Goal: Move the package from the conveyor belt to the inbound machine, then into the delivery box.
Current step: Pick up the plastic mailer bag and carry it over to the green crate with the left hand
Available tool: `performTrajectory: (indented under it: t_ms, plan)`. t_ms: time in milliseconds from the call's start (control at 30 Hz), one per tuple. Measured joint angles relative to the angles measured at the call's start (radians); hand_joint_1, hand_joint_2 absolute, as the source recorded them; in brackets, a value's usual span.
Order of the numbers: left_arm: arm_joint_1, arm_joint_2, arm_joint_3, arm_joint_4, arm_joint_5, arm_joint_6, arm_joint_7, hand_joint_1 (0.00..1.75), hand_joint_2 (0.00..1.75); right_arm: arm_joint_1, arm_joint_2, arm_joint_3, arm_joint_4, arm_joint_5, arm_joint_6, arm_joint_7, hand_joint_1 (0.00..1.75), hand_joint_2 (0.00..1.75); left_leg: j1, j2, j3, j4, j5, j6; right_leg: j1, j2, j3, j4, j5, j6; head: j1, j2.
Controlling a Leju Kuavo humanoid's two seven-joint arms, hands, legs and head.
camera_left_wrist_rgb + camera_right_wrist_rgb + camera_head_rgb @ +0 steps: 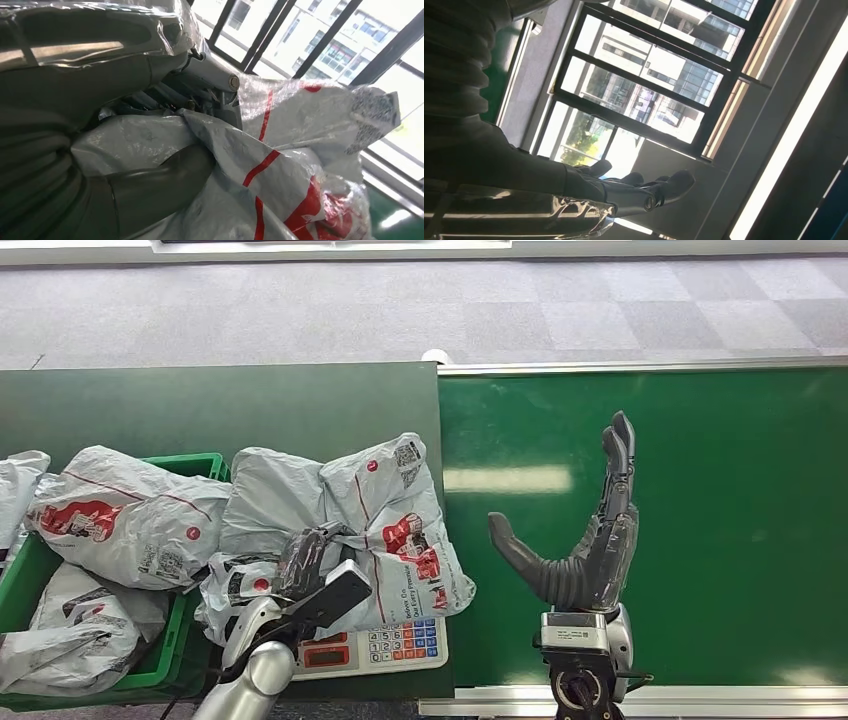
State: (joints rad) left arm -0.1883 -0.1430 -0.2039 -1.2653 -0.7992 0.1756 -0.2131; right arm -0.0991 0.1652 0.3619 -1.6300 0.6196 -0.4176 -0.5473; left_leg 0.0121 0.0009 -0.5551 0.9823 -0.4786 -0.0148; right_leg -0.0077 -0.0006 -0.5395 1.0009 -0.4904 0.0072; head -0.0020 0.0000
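Overhead, the left hand (303, 562) grips a grey courier package (345, 530) above the scale (385, 645), beside a green delivery box (165, 645) holding more bags. The right hand (590, 540) hangs over the green conveyor belt (700, 520), fingers spread, holding nothing. The left wrist view shows fingers (160, 182) dug into the package (300, 150). The right wrist view shows the right hand (634, 192) extended before windows (649, 90).
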Motion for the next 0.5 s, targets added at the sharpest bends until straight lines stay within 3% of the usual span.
performTrajectory:
  t_ms: [267,500]
  plan:
    - [0.043,-0.006,-0.03,-0.186,0.241,0.182,-0.295,1.75,1.75,0.002,0.0,0.0,0.008,-0.035,0.011,-0.009,0.0,1.75,0.0,0.0,-0.001,0.0,0.0,0.0,0.0,0.0,-0.001,0.0,0.0,0.0,0.0,0.0]
    - [0.07,0.003,-0.07,-0.327,0.249,0.222,-0.319,1.74,1.75,0.005,0.003,-0.001,0.028,-0.049,0.011,-0.019,0.0,1.75,0.0,0.0,0.0,0.0,0.0,0.0,0.0,0.0,0.0,0.0,0.0,0.0,0.0,0.0]
